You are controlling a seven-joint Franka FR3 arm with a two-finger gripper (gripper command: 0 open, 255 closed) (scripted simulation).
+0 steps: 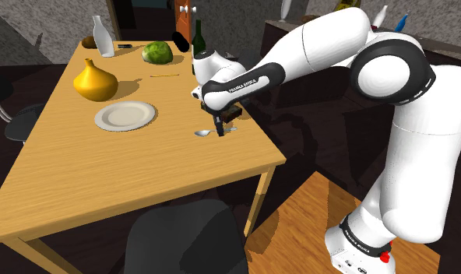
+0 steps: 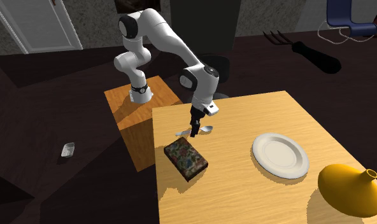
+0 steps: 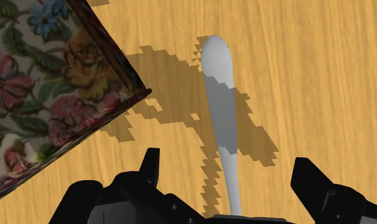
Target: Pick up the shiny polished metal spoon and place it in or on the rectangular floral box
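- Jaws open, straddling the spoon [image 3: 218, 95] handle without contact.
- Spoon lies flat on the wooden surface [image 3: 321, 76].
- Floral box [image 3: 41, 83] sits just beside the spoon, apart.

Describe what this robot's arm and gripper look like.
The arm is glossy white, with rounded links and dark joints; a dark band near the wrist carries pale lettering. The gripper is all black, with two blocky fingers.
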